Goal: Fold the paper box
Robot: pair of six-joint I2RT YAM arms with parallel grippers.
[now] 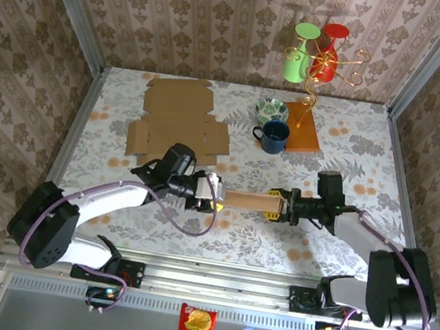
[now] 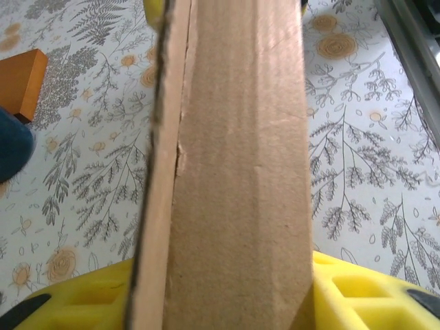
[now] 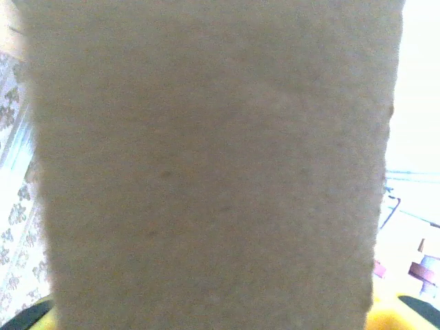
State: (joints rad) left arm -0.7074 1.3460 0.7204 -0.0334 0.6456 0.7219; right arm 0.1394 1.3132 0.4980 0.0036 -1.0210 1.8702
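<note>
1. Box [image 2: 234, 172]: brown cardboard, folded into a long narrow shape, close up against both wrist cameras. From above I log it [image 1: 248, 200] towards the near edge of the bench [image 1: 372, 156], about midway along it, lying left to right between the two arms. It hangs clear of the bench.
2. Left jaws: at the box's left end, pinching it; yellow pads [image 2: 357, 295] sit flush against both its sides.
3. Right jaws: at the box's right end, pinching it as far as I can read; a yellow pad [image 3: 385, 320] peeks out beside the cardboard.
4. Flat cardboard [image 1: 178, 121]: unfolded sheet, far-left part of the bench, apart from the box.
5. Mug [image 1: 275, 137]: dark blue, upright, mid-bench towards the far edge.
6. Bowl [image 1: 271, 109]: patterned, just behind the mug.
7. Orange board [image 1: 304, 128]: just beside the mug, on its right.
8. Wire stand [image 1: 324, 64]: gold, rising from the board, carrying a green cup [image 1: 298, 60] and a red cup [image 1: 329, 57].
9. Snack packet [image 1: 197, 322]: on the ledge below the near edge.
</note>
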